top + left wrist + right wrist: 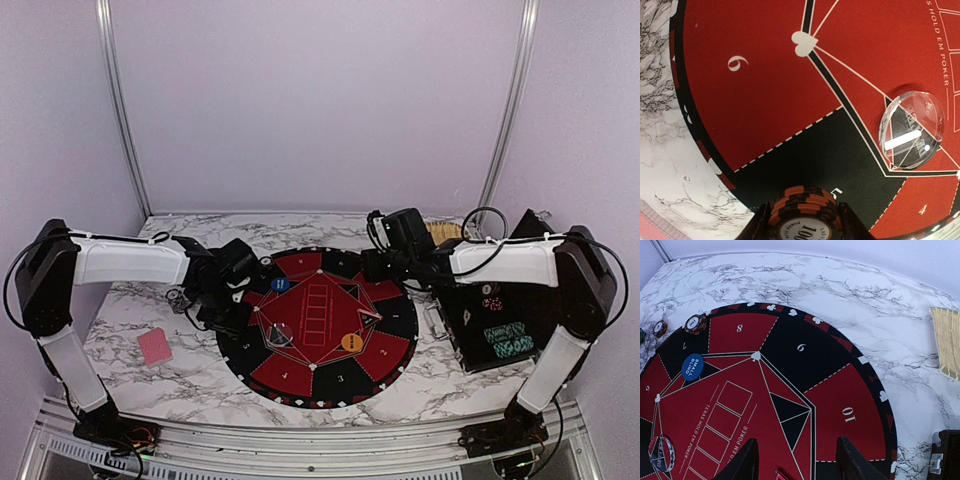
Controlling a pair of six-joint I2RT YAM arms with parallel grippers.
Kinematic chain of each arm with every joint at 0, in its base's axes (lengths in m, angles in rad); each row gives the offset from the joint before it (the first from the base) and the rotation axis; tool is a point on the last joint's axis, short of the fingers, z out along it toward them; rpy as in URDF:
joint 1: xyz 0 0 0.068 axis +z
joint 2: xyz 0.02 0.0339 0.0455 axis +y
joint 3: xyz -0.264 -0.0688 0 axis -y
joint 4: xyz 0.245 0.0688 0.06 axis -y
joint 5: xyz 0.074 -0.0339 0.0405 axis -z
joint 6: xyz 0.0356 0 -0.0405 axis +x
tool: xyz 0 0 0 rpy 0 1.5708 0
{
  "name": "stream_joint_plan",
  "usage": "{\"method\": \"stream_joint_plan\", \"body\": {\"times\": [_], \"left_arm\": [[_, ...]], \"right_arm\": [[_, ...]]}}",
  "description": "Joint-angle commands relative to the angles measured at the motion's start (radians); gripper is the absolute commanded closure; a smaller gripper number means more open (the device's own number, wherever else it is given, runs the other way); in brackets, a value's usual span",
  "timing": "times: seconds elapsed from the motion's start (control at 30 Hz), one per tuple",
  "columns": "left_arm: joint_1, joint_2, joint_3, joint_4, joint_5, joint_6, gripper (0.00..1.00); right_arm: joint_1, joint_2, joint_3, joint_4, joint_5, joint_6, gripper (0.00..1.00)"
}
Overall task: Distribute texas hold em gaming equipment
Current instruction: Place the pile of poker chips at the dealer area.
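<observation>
The left pincer (803, 222) is clamped on an orange and black chip stack (801, 197), low in the middle of the left wrist view, over the black sector at the edge of the mat (755, 100), below the 6. A clear button (912, 131) lies on the mat at the right of that view. The right pincer (797, 445) stands apart above the mat near the red 10 sector, at the bottom of the right wrist view. A pink-red corner shows at the bottom edge between its fingers, too little to tell what it is. In that view a second chip stack (695, 323) sits on the mat's rim at upper left, a chip (660, 328) lies on the desk (840, 285) just left of it, and a blue button (692, 366) lies below them. From above, an orange button (351, 341) lies right of the mat's centre, a pink card (156, 346) lies on the desk at lower left, and more chips (505, 340) sit in the case (465, 320) at right.
</observation>
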Motion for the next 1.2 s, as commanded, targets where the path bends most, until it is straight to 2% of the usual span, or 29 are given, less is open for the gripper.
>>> {"method": "stream_joint_plan", "body": {"times": [0.0,0.93,1.17], "left_arm": [[-0.016,0.002,-0.011,0.041,-0.032,-0.022,0.61],[-0.037,0.04,-0.072,0.069,-0.076,-0.028,0.53],[-0.037,0.019,-0.051,0.068,-0.055,-0.018,0.44]], "right_arm": [[-0.01,0.011,0.048,-0.009,-0.008,0.001,0.49],[-0.01,0.021,0.043,-0.012,-0.013,0.013,0.49],[-0.009,0.014,0.042,-0.017,-0.005,0.01,0.49]]}}
